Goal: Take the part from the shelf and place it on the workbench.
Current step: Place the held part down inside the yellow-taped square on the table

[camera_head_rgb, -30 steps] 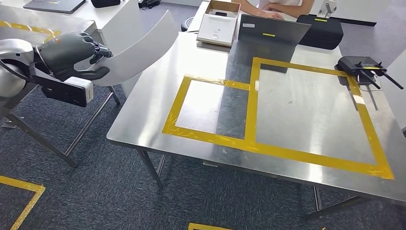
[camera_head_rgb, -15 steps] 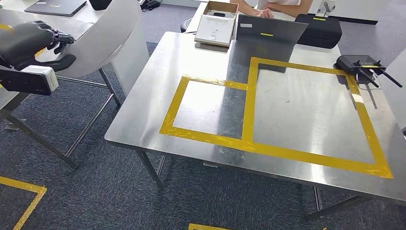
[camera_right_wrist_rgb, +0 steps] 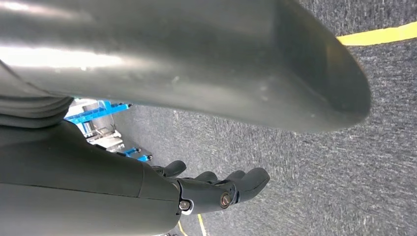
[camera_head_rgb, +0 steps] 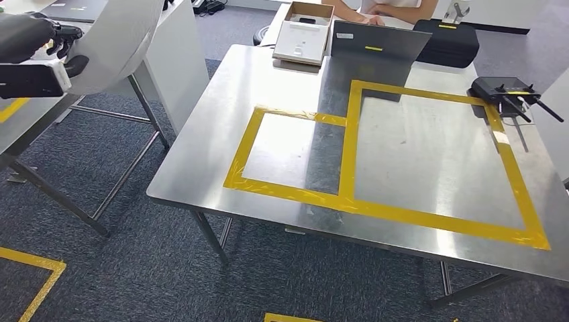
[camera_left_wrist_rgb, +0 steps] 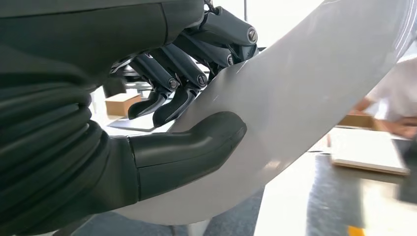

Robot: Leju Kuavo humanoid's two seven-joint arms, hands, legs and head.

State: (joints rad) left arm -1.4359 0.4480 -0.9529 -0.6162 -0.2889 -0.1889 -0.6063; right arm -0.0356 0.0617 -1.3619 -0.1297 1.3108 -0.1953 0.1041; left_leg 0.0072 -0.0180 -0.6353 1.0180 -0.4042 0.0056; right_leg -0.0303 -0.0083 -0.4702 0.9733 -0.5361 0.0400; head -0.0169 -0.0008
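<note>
Part (camera_head_rgb: 121,33), a curved white panel, I see pinched by my left hand (camera_head_rgb: 30,37) beside the tabletop (camera_head_rgb: 282,74); right hand (camera_right_wrist_rgb: 216,189) fingers apart, holding nothing

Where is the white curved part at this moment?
In the head view the part is at the far upper left, pinched by the left hand, off the left side of the steel workbench.

Part (camera_head_rgb: 124,33) left of workbench (camera_head_rgb: 201,154), router (camera_head_rgb: 506,90) on workbench's right edge
</note>
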